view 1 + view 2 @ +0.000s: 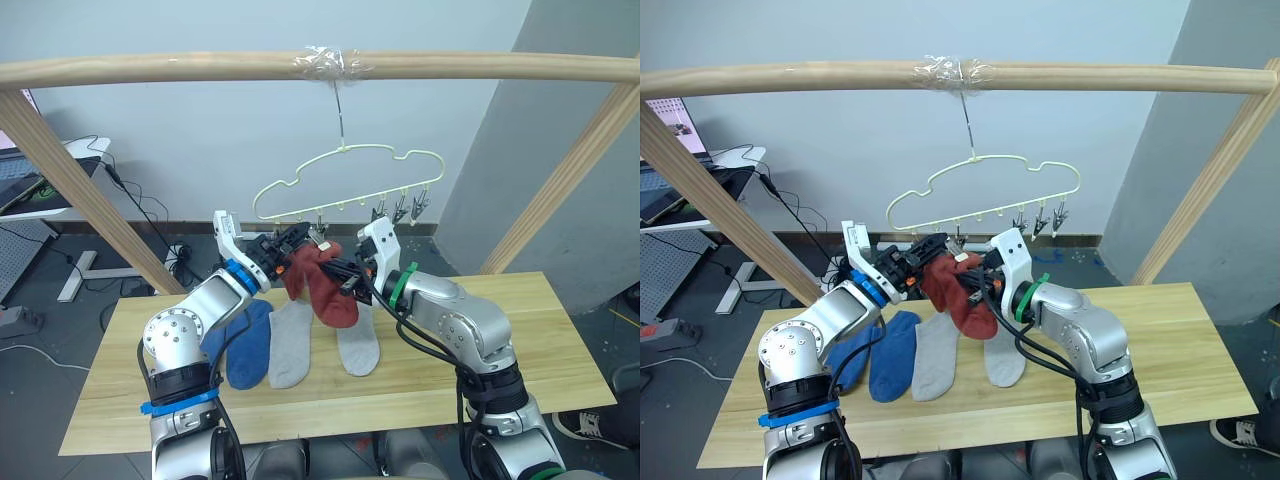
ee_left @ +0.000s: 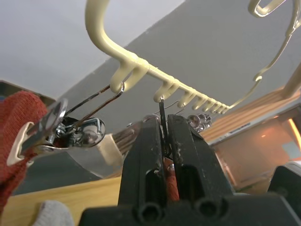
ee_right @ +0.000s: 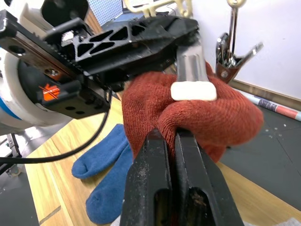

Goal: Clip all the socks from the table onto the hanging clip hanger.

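Both arms meet mid-frame under the clip hanger (image 1: 345, 180): the right pincer (image 3: 171, 136) is pinching a rust red sock (image 1: 325, 285), and the left pincer (image 2: 164, 136) is pressed together on a metal clip (image 2: 161, 113). Two blue socks (image 1: 245, 340) and two grey socks (image 1: 295, 345) lie on the table (image 1: 540, 340), lower centre.

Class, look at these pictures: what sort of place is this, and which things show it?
Probably a lab or workshop: a wooden pole frame holds the clip hanger over the table, with cables on the floor and a desk nearby.
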